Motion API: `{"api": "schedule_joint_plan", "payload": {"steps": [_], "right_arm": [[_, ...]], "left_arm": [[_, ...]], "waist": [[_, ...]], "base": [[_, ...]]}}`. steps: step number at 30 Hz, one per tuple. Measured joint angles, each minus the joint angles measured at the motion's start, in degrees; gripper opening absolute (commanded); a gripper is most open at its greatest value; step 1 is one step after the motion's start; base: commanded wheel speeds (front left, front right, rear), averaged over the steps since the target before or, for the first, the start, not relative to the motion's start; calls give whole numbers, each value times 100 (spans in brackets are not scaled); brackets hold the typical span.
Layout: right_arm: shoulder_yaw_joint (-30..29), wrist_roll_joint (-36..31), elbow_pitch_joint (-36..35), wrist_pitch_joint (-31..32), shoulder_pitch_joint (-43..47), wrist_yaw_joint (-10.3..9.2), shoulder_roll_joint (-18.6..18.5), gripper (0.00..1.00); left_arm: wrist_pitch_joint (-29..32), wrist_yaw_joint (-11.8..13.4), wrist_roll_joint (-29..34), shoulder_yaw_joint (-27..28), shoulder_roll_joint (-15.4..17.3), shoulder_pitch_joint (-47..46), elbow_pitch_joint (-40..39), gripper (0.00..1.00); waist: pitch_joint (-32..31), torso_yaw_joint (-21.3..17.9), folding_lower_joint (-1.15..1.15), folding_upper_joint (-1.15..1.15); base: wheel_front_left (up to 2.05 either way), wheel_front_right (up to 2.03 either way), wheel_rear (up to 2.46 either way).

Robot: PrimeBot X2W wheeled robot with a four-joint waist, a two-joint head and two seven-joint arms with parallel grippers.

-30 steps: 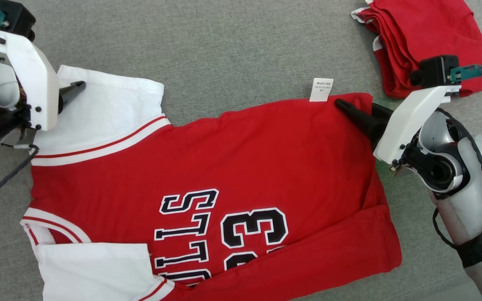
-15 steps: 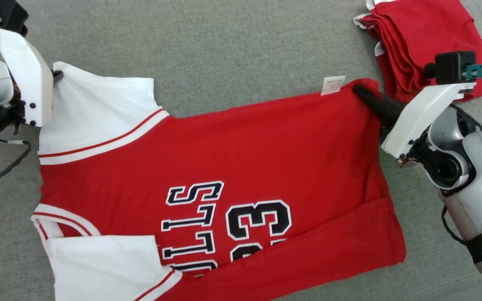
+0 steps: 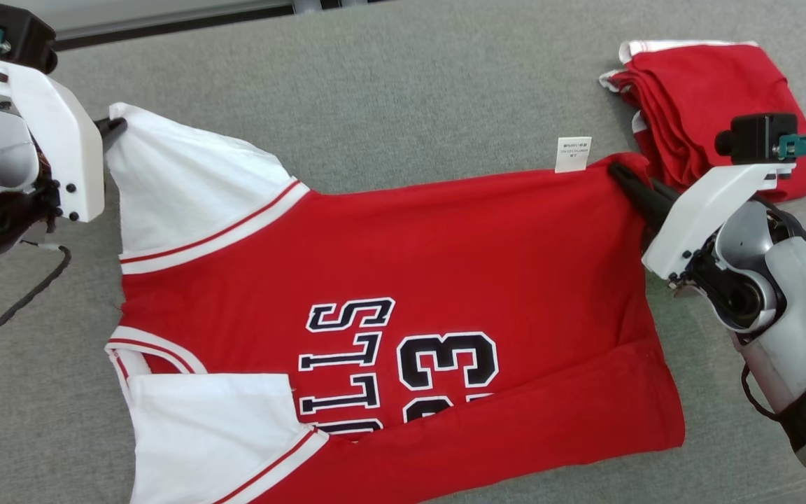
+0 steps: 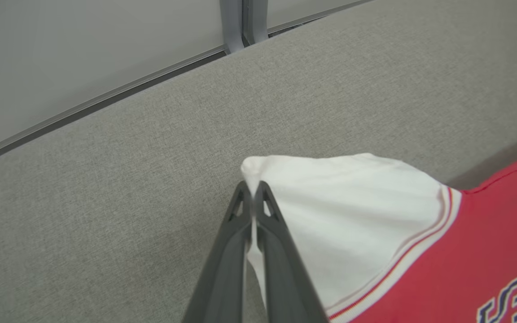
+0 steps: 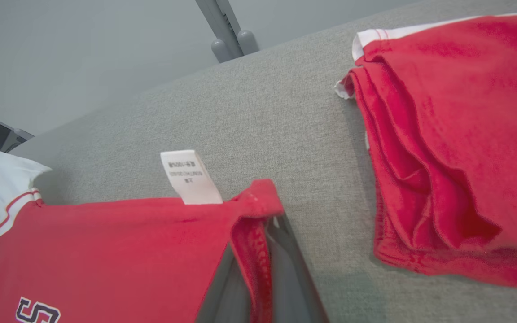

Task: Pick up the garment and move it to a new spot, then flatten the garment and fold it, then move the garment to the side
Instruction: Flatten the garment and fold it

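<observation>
The left claw [image 4: 253,188] is pinched tight on the far tip of a white sleeve [image 3: 186,189], a sliver of cloth showing between its closed fingers. The right claw [image 3: 616,171] is closed the same way on the far red hem corner, whose edge wraps over its fingers in the right wrist view. Beneath everything runs a grey, coarse-woven table cover [image 3: 410,91], matte and likely to drag on cloth. The garment [image 3: 410,266], a red jersey with white sleeves and striped trim, lies spread across the middle of it. Its far edge is stretched between the two claws, and its near hem is turned up in a long flap. It looks light, limp and thin, so it should sag wherever unsupported and will likely slide rather than lift cleanly. Corners and seams, as gripped now, seem the surest holds. A folded stack of red clothes [image 3: 711,98] sits at the far right, close to the right claw. Black, white-edged lettering and numerals [image 3: 448,360] look rubbery and stiffer than the knit. A small white care label [image 3: 573,154] stands off the far edge, just beside the right claw.
</observation>
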Motion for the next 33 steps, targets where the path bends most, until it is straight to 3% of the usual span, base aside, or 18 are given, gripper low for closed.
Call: {"api": "schedule_joint_plan", "payload": {"steps": [8, 15, 25, 33], "right_arm": [[285, 123, 196, -21, 284, 0, -209, 0], [660, 186, 288, 26, 530, 0, -347, 0], [1202, -19, 522, -278, 504, 0, -523, 0], [1723, 280, 408, 288, 553, 0, -754, 0]], "left_arm": [[244, 1, -634, -330, 293, 372, -637, 0], [855, 1, -1314, -622, 626, 803, -1506, 0], [1491, 7, -1694, -801, 1065, 1112, -2190, 0], [1785, 109, -1889, -884, 1229, 1324, -2525, 0]], "waist": [[-613, 103, 0, 0], [-1108, 215, 0, 0], [-1362, 368, 0, 0], [-1432, 432, 0, 0]], "base": [[0, 0, 0], [0, 0, 0], [0, 0, 0], [0, 0, 0]]}}
